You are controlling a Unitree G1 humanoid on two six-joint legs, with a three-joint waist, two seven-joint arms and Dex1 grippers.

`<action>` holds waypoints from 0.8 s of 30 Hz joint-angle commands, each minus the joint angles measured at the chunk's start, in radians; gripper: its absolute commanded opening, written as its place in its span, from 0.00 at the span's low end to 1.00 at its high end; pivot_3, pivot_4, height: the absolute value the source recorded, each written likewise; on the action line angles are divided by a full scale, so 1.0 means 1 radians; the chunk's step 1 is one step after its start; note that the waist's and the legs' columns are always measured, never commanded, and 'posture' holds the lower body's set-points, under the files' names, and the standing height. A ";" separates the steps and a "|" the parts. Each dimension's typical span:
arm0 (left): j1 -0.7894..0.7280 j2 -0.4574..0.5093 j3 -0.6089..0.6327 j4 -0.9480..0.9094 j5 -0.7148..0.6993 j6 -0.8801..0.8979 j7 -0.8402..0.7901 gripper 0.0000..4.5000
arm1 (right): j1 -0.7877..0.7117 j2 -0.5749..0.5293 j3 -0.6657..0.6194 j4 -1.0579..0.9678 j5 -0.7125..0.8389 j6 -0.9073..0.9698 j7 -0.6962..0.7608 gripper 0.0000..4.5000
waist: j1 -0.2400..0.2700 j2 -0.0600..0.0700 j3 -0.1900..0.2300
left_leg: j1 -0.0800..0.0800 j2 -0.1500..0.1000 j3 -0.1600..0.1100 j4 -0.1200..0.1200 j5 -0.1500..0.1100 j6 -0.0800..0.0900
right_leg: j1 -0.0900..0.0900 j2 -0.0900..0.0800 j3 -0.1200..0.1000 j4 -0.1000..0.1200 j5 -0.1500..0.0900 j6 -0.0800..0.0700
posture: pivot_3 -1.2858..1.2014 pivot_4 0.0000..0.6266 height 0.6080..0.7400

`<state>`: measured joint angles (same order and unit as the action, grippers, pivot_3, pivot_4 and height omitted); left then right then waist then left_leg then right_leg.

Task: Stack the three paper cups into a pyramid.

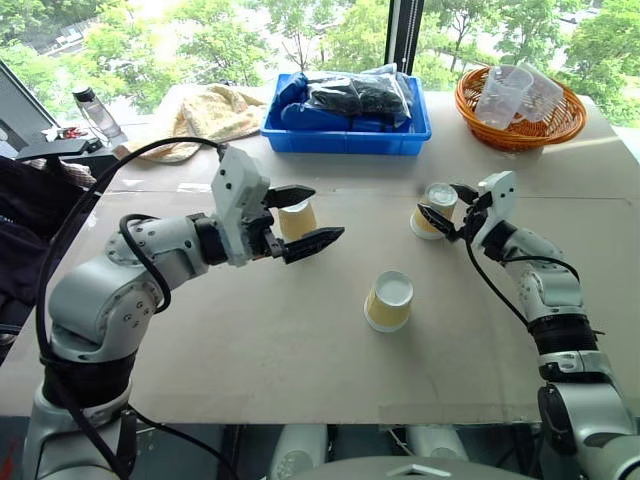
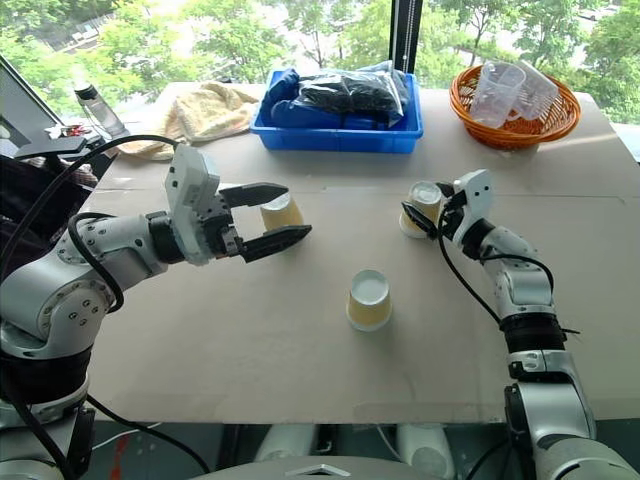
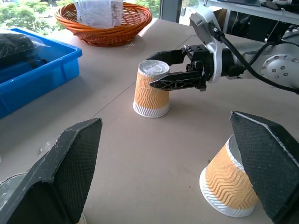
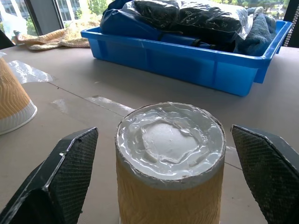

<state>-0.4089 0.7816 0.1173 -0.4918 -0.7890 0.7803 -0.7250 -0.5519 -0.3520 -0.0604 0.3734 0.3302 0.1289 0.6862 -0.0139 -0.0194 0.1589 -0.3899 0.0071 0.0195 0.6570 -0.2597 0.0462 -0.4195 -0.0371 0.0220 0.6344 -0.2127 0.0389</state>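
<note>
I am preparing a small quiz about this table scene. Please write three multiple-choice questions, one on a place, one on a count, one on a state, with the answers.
1. Where is the wicker basket?
A. at the far right of the table
B. at the near left corner
C. inside the blue tray

2. How many paper cups stand upside down on the table?
A. one
B. three
C. five

3. How is the right claw?
A. shut and far from any cup
B. open, with a cup between its fingers
C. lifting a cup off the table

Answers:
1 A, it stands right of the blue tray at the far edge.
2 B, one by the left claw, one in the middle, one at the right claw.
3 B, the right wrist view shows the cup standing between spread fingers.
</note>
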 commanded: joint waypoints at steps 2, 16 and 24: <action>-0.013 0.009 0.026 -0.034 -0.016 -0.003 -0.009 1.00 | -0.028 0.012 -0.035 -0.002 0.012 -0.021 -0.009 0.88 | 0.000 0.000 0.000 | 0.000 0.000 0.000 0.000 0.000 0.000 | 0.000 0.000 0.000 0.000 0.000 0.000 | 0.52 0.24 0.95; 0.035 0.031 0.029 -0.060 -0.001 -0.043 -0.089 1.00 | 0.179 -0.063 -0.083 -0.297 0.109 0.049 0.082 0.44 | 0.003 0.000 0.000 | -0.001 0.000 -0.001 0.000 0.000 0.000 | 0.000 0.000 0.000 0.000 0.000 0.000 | 0.52 0.24 0.95; 0.157 0.084 0.061 -0.080 -0.006 -0.119 -0.241 1.00 | 0.583 -0.223 -0.120 -0.698 0.255 0.155 0.224 0.44 | 0.001 0.001 0.000 | -0.001 0.000 0.000 0.000 0.000 0.000 | 0.000 -0.002 -0.001 -0.003 0.000 0.000 | 0.52 0.24 0.95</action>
<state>-0.2567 0.8523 0.1502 -0.5425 -0.7877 0.6864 -0.9403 0.0207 -0.5619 -0.1571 -0.2575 0.5597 0.2824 0.8876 -0.0125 -0.0189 0.1591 -0.3891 0.0076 0.0190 0.6571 -0.2599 0.0465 -0.4176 -0.0387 0.0208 0.6322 -0.2133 0.0389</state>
